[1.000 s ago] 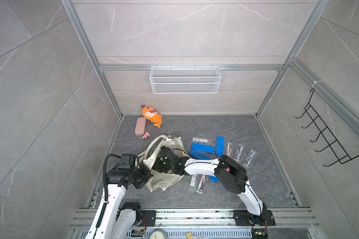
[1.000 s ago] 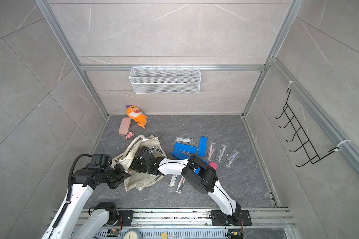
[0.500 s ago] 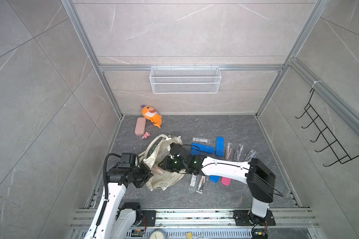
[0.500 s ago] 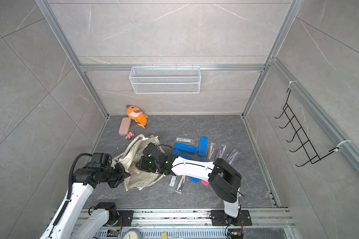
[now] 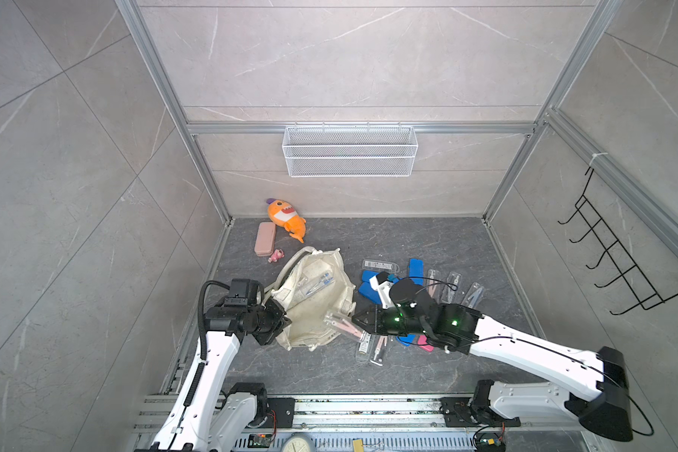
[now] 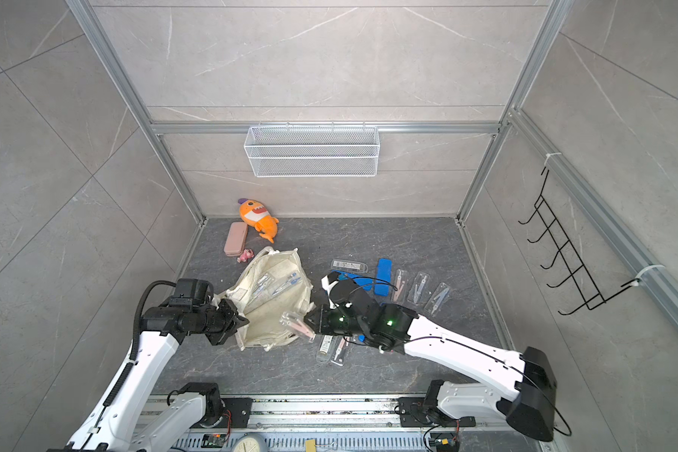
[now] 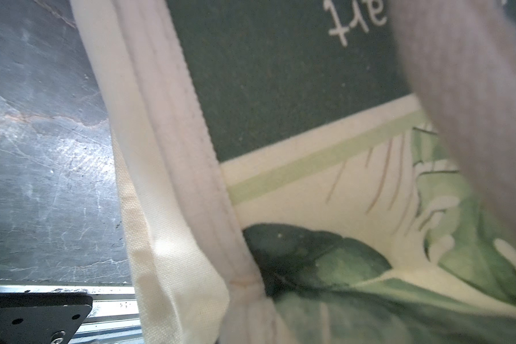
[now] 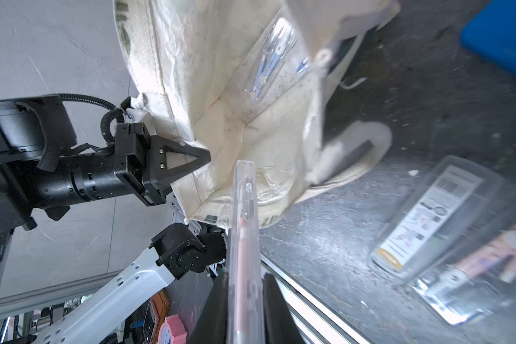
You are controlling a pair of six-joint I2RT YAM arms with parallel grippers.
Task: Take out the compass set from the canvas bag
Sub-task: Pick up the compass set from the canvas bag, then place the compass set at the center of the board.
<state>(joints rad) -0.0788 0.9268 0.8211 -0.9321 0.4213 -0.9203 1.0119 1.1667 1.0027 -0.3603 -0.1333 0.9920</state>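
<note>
Compass set [image 5: 343,325], clear pink-filled case, in right jaws, left jaws pinching canvas bag [image 5: 321,303]

The canvas bag [image 5: 310,313] is cream; the left wrist view shows a dark green panel with white lettering and a pale green leaf print. The compass set [image 5: 342,325] is a clear case with a pink compass. At the bag's 11 o'clock lie an orange plush toy [image 5: 284,217] and a dusty-pink case [image 5: 265,238]; at 2 o'clock, blue cases [image 5: 415,271]. The table [image 5: 408,238] is dark grey, veined.
</note>
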